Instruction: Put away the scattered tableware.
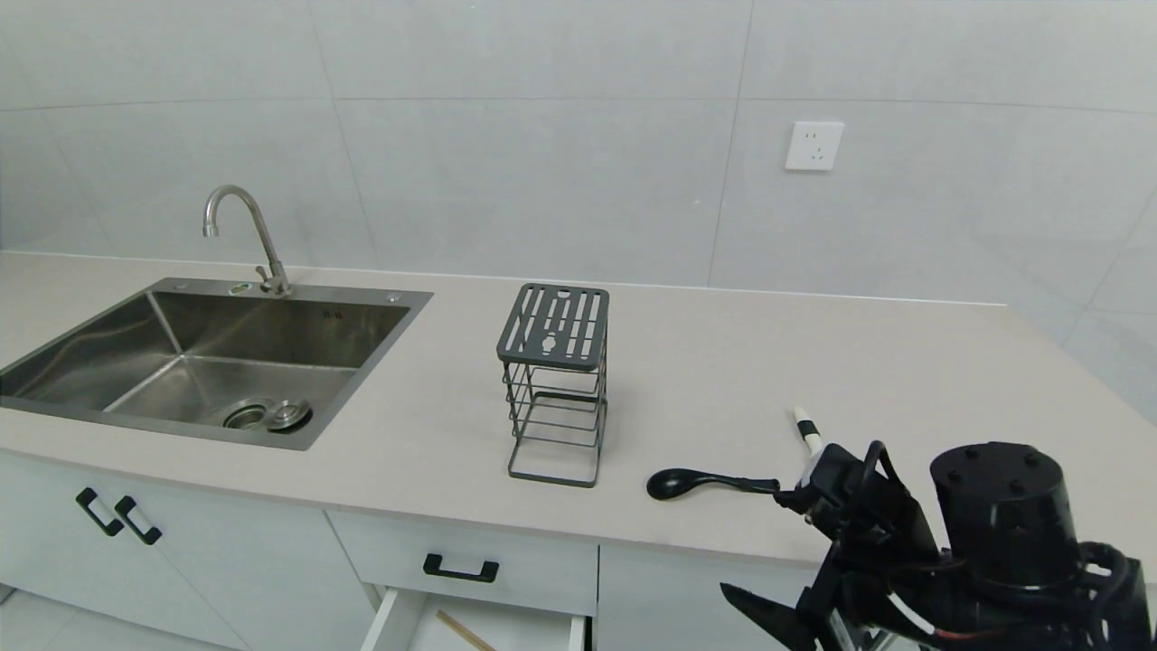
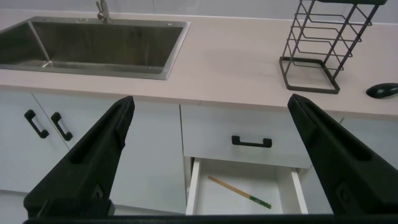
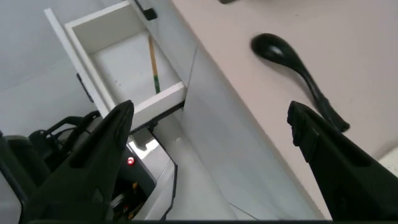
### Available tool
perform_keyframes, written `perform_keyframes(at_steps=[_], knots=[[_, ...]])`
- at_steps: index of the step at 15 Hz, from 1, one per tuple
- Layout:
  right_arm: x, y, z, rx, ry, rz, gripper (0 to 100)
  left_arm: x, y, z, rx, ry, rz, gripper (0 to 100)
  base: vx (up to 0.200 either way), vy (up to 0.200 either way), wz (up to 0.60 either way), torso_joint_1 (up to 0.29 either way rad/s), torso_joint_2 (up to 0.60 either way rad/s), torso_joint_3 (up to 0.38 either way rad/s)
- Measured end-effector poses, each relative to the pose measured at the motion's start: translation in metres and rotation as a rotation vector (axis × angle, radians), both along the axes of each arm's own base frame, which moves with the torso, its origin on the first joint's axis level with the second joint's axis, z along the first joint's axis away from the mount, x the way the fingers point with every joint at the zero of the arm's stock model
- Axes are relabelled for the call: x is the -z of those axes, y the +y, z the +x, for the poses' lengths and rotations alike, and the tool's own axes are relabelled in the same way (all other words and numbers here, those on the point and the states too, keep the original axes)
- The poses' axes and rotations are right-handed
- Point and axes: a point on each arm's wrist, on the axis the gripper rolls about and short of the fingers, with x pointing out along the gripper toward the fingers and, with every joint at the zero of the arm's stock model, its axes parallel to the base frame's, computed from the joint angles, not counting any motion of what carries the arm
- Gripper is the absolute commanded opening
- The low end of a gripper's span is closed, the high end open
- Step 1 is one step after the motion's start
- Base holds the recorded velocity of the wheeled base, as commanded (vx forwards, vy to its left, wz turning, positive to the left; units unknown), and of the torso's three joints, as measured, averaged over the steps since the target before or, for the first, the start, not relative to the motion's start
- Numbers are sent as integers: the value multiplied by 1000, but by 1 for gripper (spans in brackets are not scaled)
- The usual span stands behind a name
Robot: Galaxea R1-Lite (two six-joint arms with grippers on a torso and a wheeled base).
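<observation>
Black spoon (image 1: 673,485) on counter (image 1: 813,362); chopstick (image 2: 239,191) in drawer (image 2: 192,186)

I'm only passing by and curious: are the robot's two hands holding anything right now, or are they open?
Left gripper: open, holding nothing.
Right gripper: open, holding nothing; the black spoon is not gripped.

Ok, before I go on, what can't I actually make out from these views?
1. Head view: the white-tipped utensil on the counter runs behind the right arm, so its kind and length are hidden.
2. Head view: the open drawer is cut off by the bottom edge, and with it most of the chopstick.
3. Left wrist view: the rack loses its top to the upper edge.
</observation>
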Motion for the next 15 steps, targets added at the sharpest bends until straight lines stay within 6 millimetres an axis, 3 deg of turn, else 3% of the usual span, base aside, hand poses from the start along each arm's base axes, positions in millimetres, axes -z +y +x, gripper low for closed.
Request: perform_keyframes(at_steps=[5, 12, 15], knots=[[14, -11, 47, 54, -3, -41, 100, 0, 0, 0, 0, 0, 0, 100, 0, 0, 0, 0, 0, 0], [47, -11, 90, -3, 38, -63, 100, 0, 0, 0, 0, 0, 0, 100, 0, 0, 0, 0, 0, 0], [59, -22, 108, 13, 41, -79, 100, 0, 0, 0, 0, 0, 0, 100, 0, 0, 0, 0, 0, 0]])
